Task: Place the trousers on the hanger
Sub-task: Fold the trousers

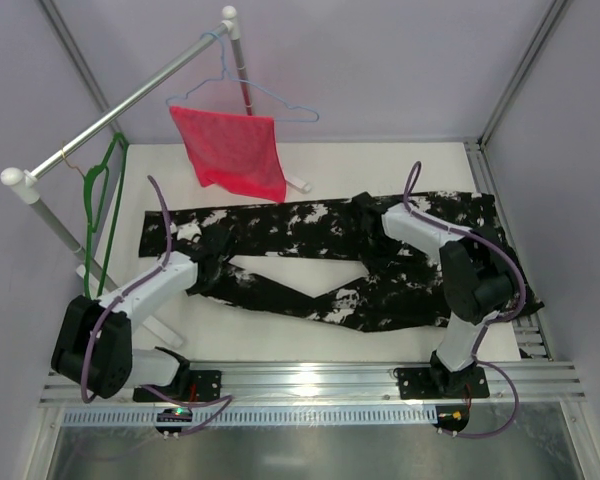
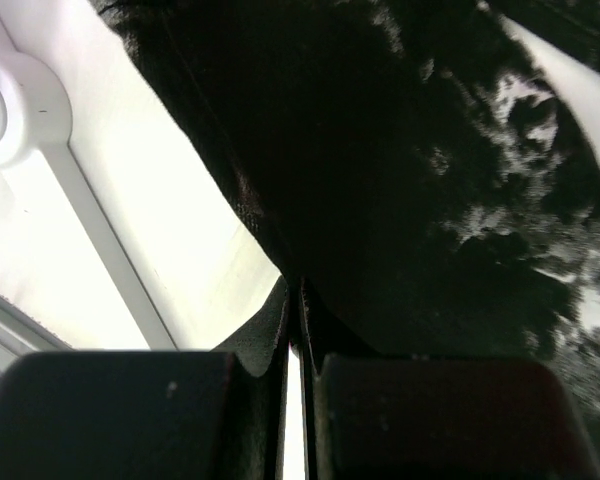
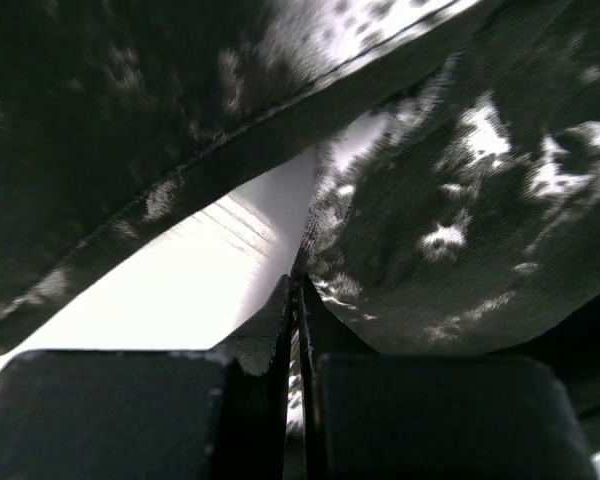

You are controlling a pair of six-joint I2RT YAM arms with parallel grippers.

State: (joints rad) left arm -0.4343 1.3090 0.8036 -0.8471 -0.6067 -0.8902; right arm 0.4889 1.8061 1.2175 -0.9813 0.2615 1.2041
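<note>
Top view from high behind, downward; both wrist views close against the trousers (image 1: 300, 225), common to all three

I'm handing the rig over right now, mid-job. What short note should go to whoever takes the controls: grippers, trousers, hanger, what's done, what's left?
Grippers: the left gripper is shut, pinching the trousers near their left end. The right gripper is shut on a fabric edge near the middle of their length.
Things: the trousers lie spread across the table. The green hanger hangs on the rail at far left, untouched.
Done: both grips taken.
Left: lift the trousers, carry them over and drape them on the hanger.
</note>
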